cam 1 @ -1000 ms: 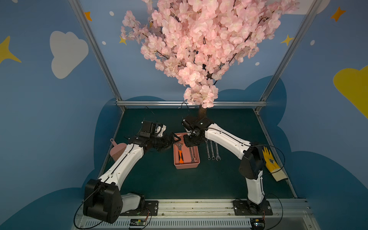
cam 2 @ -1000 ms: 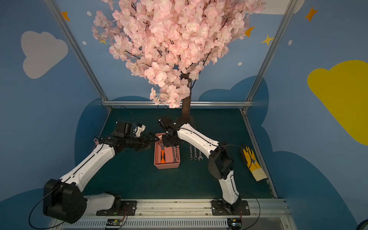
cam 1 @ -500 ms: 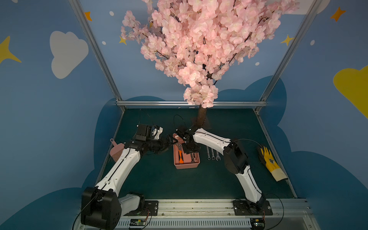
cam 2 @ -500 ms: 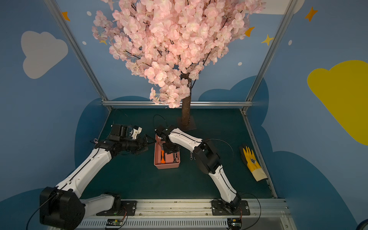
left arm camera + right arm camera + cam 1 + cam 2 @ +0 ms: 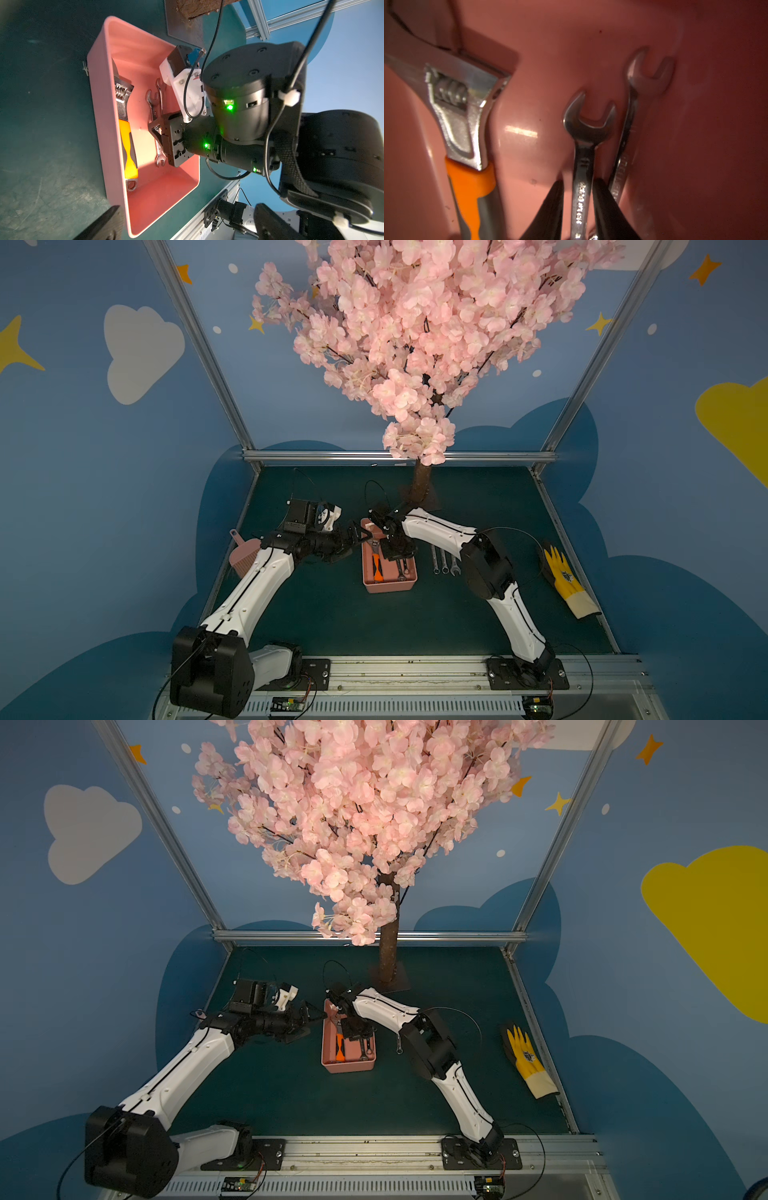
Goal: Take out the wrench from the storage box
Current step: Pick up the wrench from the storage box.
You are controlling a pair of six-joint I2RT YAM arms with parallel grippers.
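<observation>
The salmon-pink storage box (image 5: 390, 588) (image 5: 349, 1067) (image 5: 97, 104) stands mid-table. On its floor lie a slim silver wrench (image 5: 583, 166) (image 5: 150, 104), a second one (image 5: 629, 133) beside it, and an orange-handled adjustable wrench (image 5: 458, 124) (image 5: 128, 141) (image 5: 376, 568). My right gripper (image 5: 579, 182) (image 5: 154, 128) (image 5: 392, 558) is down inside the box. Its black fingers (image 5: 550, 207) straddle the slim wrench's shaft, with a thin gap still showing on one side. My left gripper (image 5: 359, 537) (image 5: 188, 207) hangs wide open by the box's far left corner and holds nothing.
Three wrenches (image 5: 444, 562) lie side by side on the green mat right of the box. A yellow glove (image 5: 567, 580) rests near the right edge. A pink dustpan (image 5: 245, 558) sits at the left edge. The tree trunk (image 5: 419, 485) rises behind the box.
My right arm folded and its gripper dropped into the box, and the jaws narrowed round the slim wrench. My left arm drew back slightly and stayed open.
</observation>
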